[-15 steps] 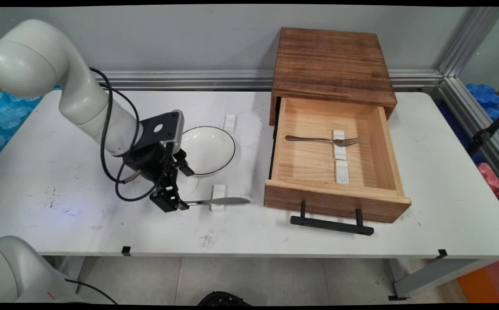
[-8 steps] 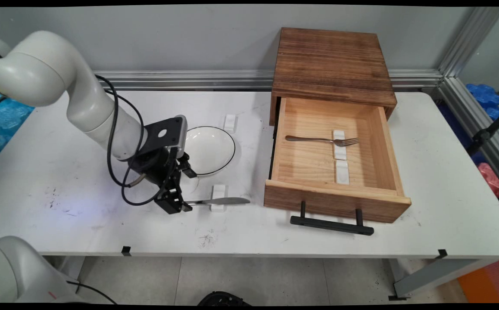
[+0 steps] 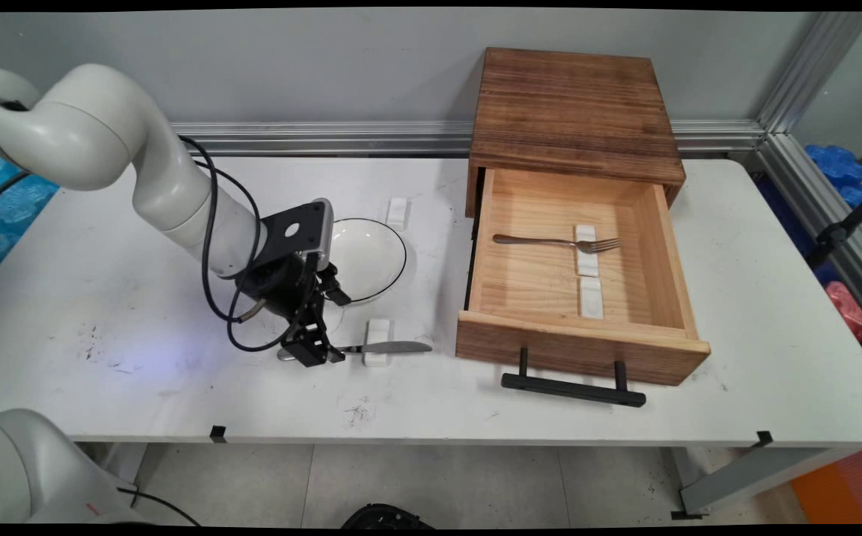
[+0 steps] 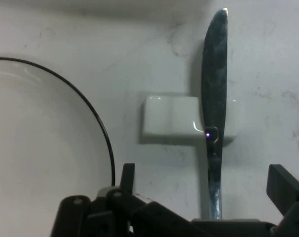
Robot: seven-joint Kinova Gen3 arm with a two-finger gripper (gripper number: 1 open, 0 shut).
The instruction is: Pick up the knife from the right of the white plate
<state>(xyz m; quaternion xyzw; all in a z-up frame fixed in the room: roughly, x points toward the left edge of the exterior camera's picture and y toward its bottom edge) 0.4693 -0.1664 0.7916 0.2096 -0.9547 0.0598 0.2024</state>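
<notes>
Fork (image 3: 556, 242) on white rest in open wooden drawer (image 3: 578, 348).

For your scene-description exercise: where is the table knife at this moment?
In the main view the knife lies across a small white rest near the table's front edge, just in front of the bowl, with the end effector at its handle.

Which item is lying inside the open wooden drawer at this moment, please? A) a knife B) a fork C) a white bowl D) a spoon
B: a fork lies across a small white rest inside the drawer, while the knife and the bowl are out on the table near the gripper.
</notes>
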